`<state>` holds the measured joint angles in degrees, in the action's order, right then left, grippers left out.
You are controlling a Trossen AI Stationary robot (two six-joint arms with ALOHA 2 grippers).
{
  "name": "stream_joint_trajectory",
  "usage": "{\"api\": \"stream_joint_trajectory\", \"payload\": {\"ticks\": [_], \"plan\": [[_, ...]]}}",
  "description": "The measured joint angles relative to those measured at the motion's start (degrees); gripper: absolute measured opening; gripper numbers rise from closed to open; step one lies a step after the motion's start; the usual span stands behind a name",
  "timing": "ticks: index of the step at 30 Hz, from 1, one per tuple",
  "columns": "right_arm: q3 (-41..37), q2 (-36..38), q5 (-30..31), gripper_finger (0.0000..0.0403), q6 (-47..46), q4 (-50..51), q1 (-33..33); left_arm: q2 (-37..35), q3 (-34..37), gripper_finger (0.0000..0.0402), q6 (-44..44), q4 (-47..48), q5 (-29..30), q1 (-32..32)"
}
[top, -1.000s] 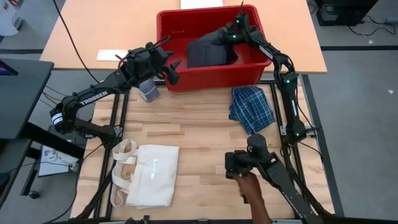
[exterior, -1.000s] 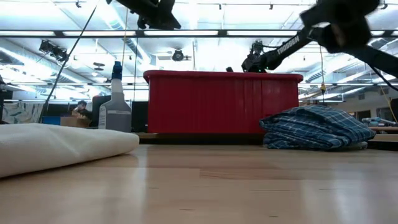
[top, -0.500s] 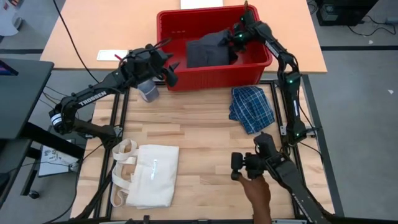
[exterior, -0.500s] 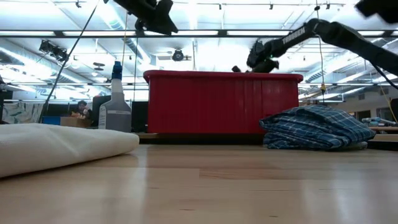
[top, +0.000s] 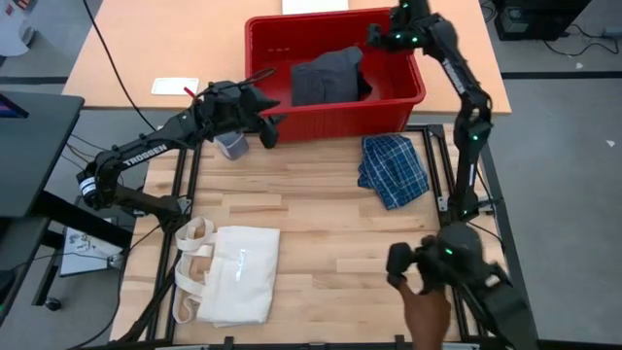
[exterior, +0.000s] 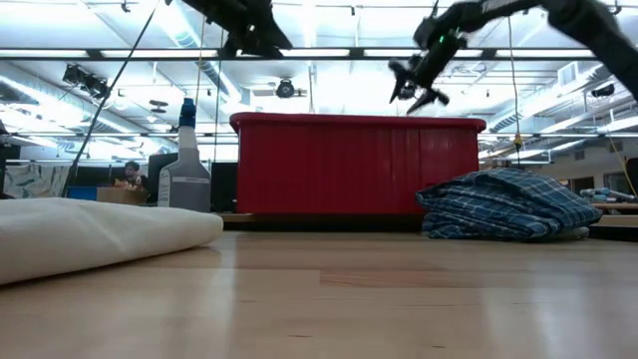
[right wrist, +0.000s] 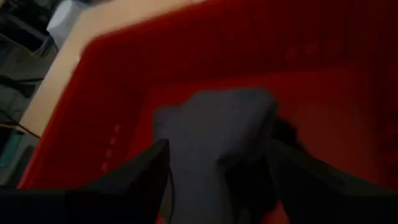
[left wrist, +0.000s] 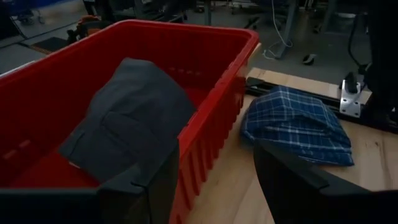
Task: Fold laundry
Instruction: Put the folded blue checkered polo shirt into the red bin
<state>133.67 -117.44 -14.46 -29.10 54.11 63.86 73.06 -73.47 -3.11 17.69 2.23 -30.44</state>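
- Right gripper [top: 377,37] up top right in the high view, hanging over the far corner of the red bin [top: 335,124], fingers spread apart, nothing in them.
- Left gripper [top: 275,121] at the bin's near-left corner, upper left of centre, jaws apart and empty too.
- Dark garment [top: 328,78] lying loose in the bin, upper middle of frame, not gripped by anything. Looks bunched, not folded.
- Plaid garment [top: 393,169] out on the table [top: 311,194], right of centre, just below the bin. Roughly bundled, hard to call it a neat fold.
- Cream tote [top: 229,275] lower left, spray bottle [top: 231,145] beside the left arm, a hand [top: 425,313] at the bottom right edge.
- No grey-blue piece in sight but the dark one in the bin.
- Guessing early-to-middle: one piece out, one left in the bin, proper folding mostly ahead.
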Motion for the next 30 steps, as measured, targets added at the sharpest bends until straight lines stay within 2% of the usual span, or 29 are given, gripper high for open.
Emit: {"api": "stream_joint_trajectory", "payload": {"ticks": [4, 9, 15, 18, 30], "plan": [[0.1, 4.6, 4.8, 0.0272, 5.4, 2.1, -0.2, 0.0, 0.0, 0.021, 0.0, -0.8, 0.1, 0.4], [0.0, 9.3, 8.1, 0.0272, 11.0, 11.2, 0.1, 0.0, 0.0, 0.021, 2.3, -1.7, 0.1, 0.8], [0.0, 12.0, 8.0, 0.0272, 20.1, 28.2, -2.3, 2.6, 0.0, 0.021, 3.1, -2.6, -3.0, 2.2], [0.0, 13.0, 7.2, 0.0272, 23.2, 33.5, -3.6, 5.9, 0.0, 0.021, 3.8, -5.3, -5.7, 3.8], [-0.1, 16.9, 7.0, 0.0272, 27.5, 35.9, -5.9, 18.0, 0.0, 0.021, 11.1, -17.7, -6.6, 11.1]]}}
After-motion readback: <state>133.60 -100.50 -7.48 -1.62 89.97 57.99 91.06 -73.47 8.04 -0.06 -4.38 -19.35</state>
